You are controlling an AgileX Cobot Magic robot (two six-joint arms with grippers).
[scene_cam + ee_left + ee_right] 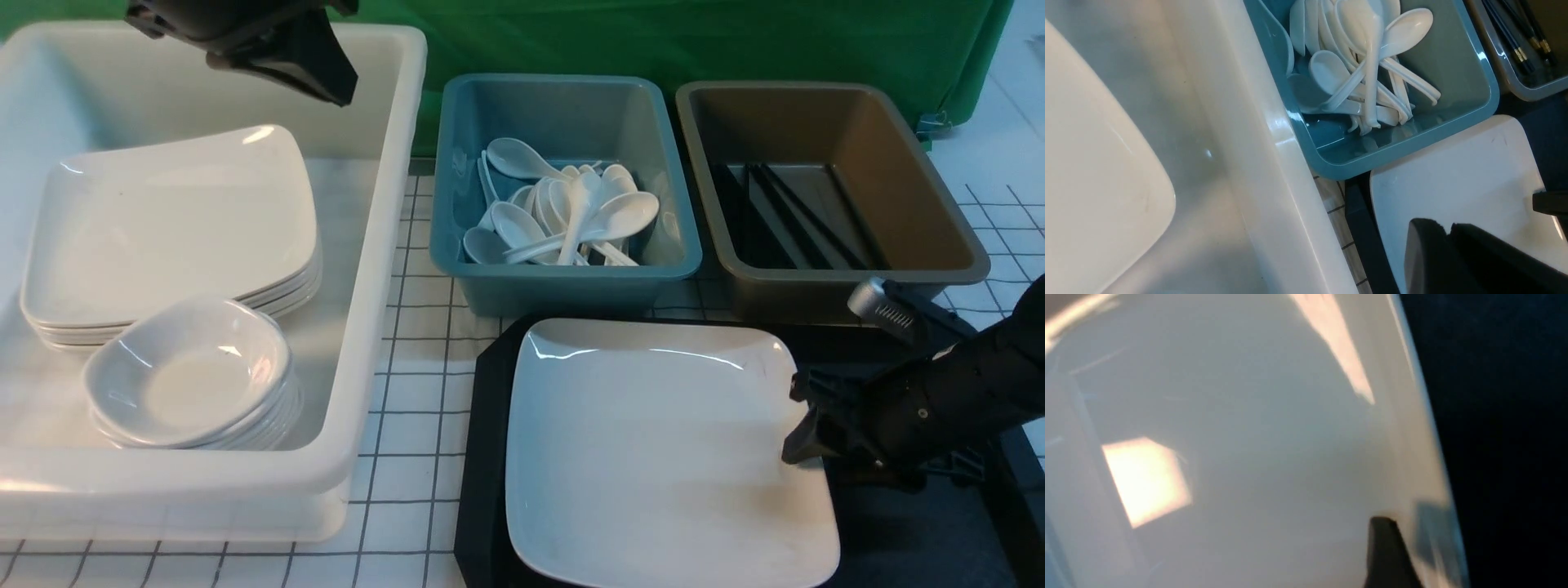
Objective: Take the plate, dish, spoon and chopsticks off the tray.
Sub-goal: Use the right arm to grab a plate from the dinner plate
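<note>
Teal bin (pixel 563 287) holds spoons (pixel 571 216); brown bin (pixel 816 278) holds chopsticks (pixel 804 216).

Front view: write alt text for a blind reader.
A white square plate sits on a black tray, the open right gripper at its right edge. Behind are a teal bin of spoons and a brown bin of chopsticks; left, a white tub of stacked plates and dishes.

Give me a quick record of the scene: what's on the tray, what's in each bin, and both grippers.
tray: holds one large square plate
white tub: stacked plates, stacked dishes
teal bin: white soup spoons
brown bin: black chopsticks
left gripper: above white tub, shut, empty
right gripper: open, at plate's right edge
</note>
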